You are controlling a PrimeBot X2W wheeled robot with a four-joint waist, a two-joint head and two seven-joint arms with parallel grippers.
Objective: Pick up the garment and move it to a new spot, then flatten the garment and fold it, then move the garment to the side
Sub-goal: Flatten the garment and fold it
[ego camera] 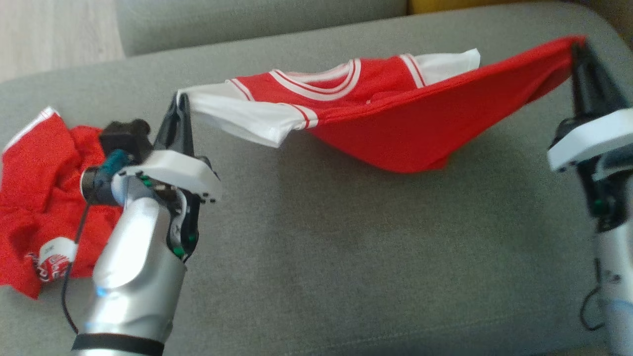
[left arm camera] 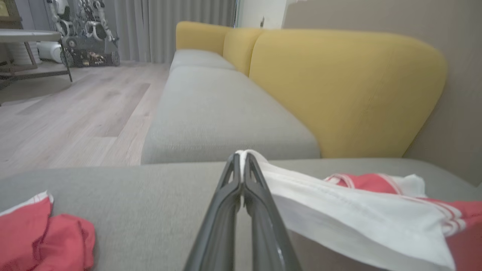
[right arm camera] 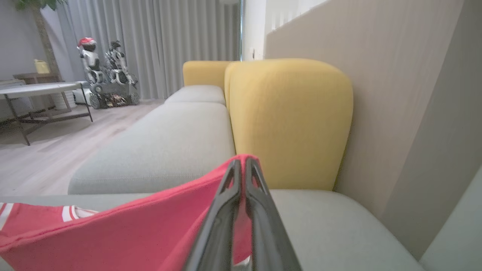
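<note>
Two grippers, left (ego camera: 181, 101) and right (ego camera: 577, 49), clench our red shirt (ego camera: 395, 123) taut above the sofa (ego camera: 316, 237); we should lower evenly.

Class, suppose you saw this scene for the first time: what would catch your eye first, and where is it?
A red and white shirt hangs stretched over the grey sofa seat: the left gripper pinches a white sleeve, the right gripper a red edge. A second red garment lies crumpled at the seat's left end.
</note>
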